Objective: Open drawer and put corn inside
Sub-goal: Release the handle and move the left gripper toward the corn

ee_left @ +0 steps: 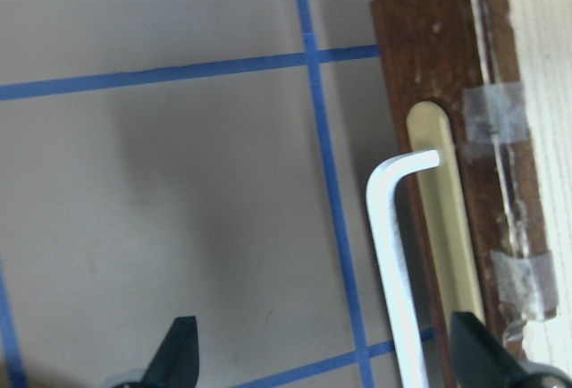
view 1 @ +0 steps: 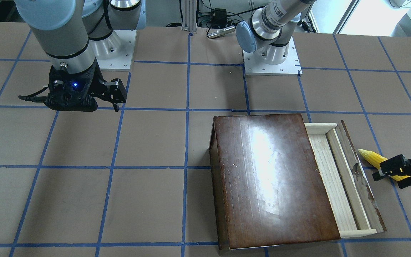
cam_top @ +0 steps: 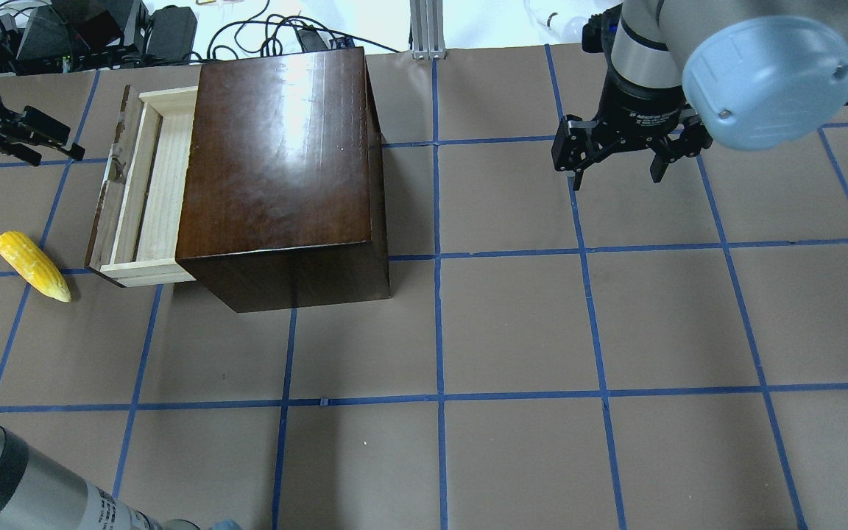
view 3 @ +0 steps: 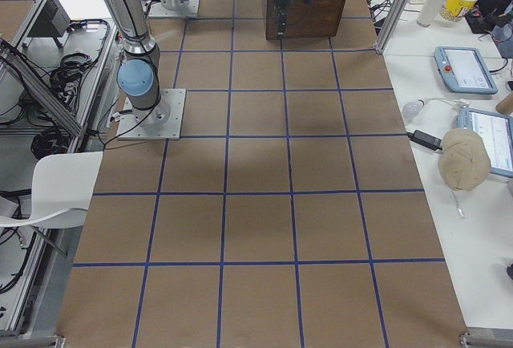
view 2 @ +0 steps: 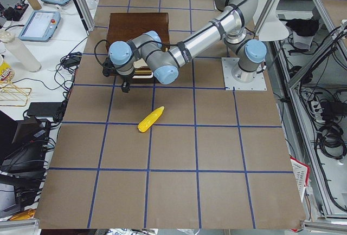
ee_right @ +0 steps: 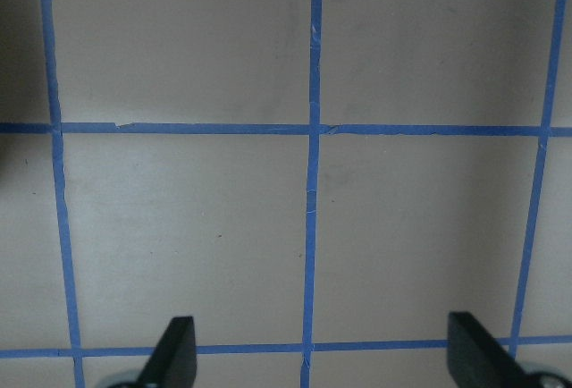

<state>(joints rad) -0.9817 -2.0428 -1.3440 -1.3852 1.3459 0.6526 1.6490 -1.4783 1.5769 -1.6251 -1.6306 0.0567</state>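
The drawer (cam_top: 165,184) gapes upward (box (cam_top: 284,147) covers rear).
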